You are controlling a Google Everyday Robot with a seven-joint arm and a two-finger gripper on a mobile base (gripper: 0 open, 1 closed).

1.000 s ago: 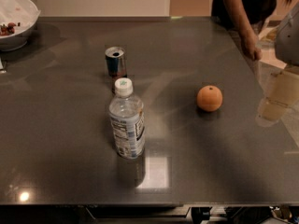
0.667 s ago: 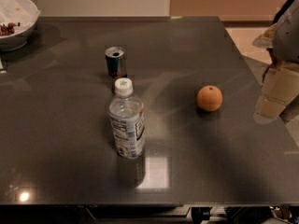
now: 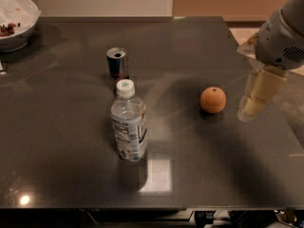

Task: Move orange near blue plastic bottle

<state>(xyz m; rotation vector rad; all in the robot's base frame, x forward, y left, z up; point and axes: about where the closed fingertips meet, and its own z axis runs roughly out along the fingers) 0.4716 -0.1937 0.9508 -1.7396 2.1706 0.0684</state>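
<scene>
1. A small round orange fruit (image 3: 212, 99) is set on the dark bench (image 3: 71, 175), right of the clear blue-labelled plastic bottle (image 3: 128, 125).
2. The tool (image 3: 249, 109) is held beside the fruit; it is fully open.

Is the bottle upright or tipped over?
Upright: the bottle stands on its base, white cap on top, left of the orange. The gripper hovers right of the orange.

Dark table (image 3: 213, 175) carrying blue plastic bottle (image 3: 128, 127) standing upright, can (image 3: 117, 63) sitting just behind it, orange (image 3: 213, 99) sitting to the right, white bowl (image 3: 16, 20) sitting in far-left corner. Gripper (image 3: 248, 112) hanging near orange's right.
</scene>
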